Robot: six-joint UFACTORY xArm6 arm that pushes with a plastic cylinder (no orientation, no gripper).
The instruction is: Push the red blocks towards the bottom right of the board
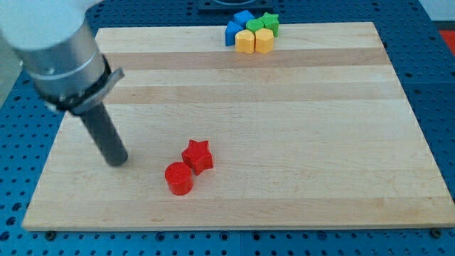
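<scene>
A pale wooden board [284, 114] fills most of the view, lying on a blue perforated table [14, 206]; a grey arm reaches in from the view's top left and ends in a straight dark rod; there is no claw here to be apart or together, only my tip [118, 163], which rests on the board towards the view's bottom left and touches no block; the two task blocks sit just to the view's right of it, in the lower middle of the board: a red cylinder [178, 178], and a red star [197, 156] touching it on its upper right side; the cylinder is the nearer of the two to my tip, lying to the right and slightly lower, while the star lies to the right at about the tip's own height; the pair's long axis runs from lower left to upper right, so it slants across the line towards the view's bottom right corner, which is well apart from them; my judgement is that the push should come from the pair's upper left side, and my tip stands on their left already, though somewhat low; far away at the view's top edge a separate cluster holds blue blocks [236, 27], a green star [269, 20] and two yellow blocks [254, 40]
</scene>
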